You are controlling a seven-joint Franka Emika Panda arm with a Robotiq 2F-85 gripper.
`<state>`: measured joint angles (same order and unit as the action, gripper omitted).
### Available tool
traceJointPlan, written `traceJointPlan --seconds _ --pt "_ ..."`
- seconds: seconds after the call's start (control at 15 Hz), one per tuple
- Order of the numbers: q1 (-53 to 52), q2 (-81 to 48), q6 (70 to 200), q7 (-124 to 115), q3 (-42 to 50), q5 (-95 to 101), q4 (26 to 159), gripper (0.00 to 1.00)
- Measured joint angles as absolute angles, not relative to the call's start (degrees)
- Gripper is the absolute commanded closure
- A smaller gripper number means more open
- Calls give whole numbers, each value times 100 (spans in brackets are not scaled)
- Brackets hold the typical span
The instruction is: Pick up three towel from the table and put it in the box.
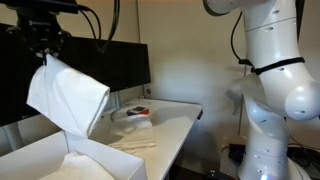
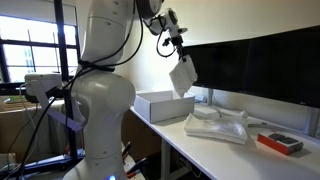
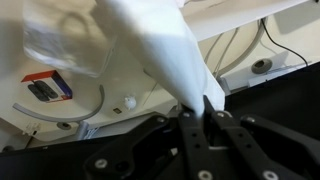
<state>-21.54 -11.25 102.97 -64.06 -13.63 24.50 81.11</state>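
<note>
Office corner: dark monitors stand along the far edge of a long white table, with windows behind the white arm. The gripper is up high, its jaws pressed together and pinching one white towel by its top edge. The cloth hangs free and tilted above the open white box at the table's end, clear of it. Other folded towels lie stacked just right of the box. A small red-and-black item sits farther right, apart from the stack.

Surfaces: mostly white, soft against hard.
towel soft matt cloth; box thin smooth matt walls; table smooth; arm shell glossy plastic; gripper matt black.
</note>
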Motion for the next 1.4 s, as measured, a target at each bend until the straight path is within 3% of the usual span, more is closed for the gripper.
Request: traceJointPlan --seconds 0.6,1.4 --pt "-3302 -1635 9364 -6981 -1420 3020 7075 91" --pt "-3517 -2057 9642 -7258 -1501 1895 7535 92"
